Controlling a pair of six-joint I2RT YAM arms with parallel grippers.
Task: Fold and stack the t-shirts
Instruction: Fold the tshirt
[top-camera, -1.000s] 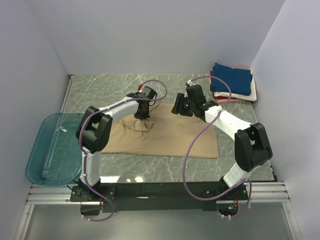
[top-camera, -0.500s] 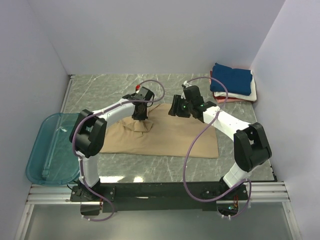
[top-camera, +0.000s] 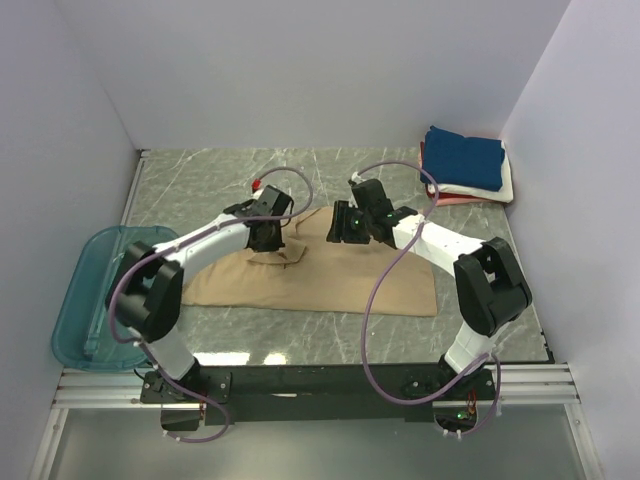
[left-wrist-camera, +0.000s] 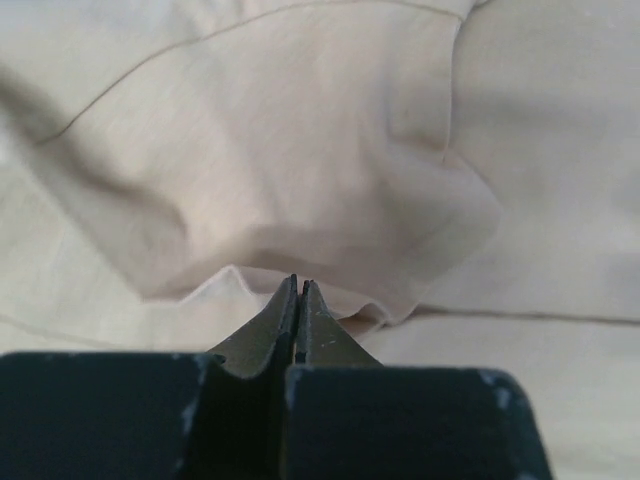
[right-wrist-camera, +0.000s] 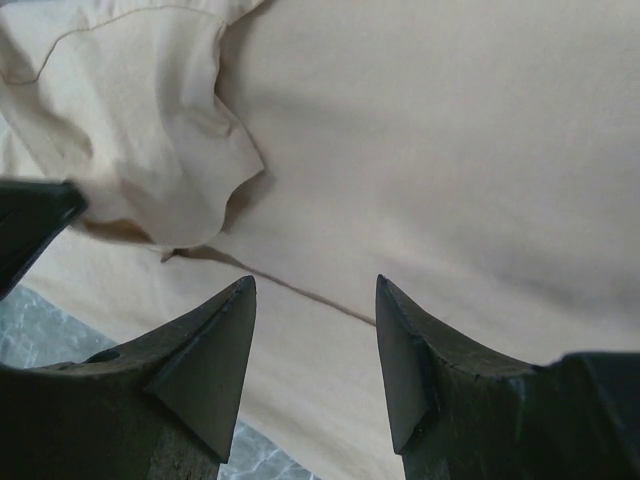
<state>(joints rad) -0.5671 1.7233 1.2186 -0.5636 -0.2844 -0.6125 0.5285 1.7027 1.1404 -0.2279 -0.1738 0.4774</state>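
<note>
**Mid-fold at the bench:** A tan t-shirt (top-camera: 340, 280) is seen spread flat across the middle of the marble-patterned table (top-camera: 200, 180). Its cloth is mostly smooth, and one bunched fold is raised near the far left part.

The left end effector (left-wrist-camera: 299, 285) is lowered to that fold, with its jaws pressed fully together at the fold's hemmed edge. Whether cloth is pinched between them cannot be told.

The right end effector (right-wrist-camera: 315, 290) is held just above the shirt near the middle of its far edge. Its jaws are set moderately apart, with nothing gripped. A stitched seam and a curled flap of cloth are shown beneath it in the right wrist view.

At the table's far right corner, a stack of folded t-shirts (top-camera: 465, 170) is kept. A navy blue shirt (top-camera: 462, 155) is laid on top, a white shirt (top-camera: 506, 180) under it and a pinkish red shirt (top-camera: 432, 190) at the bottom. A translucent teal tub (top-camera: 105, 300) is placed at the table's left side, well apart from the stack.
</note>
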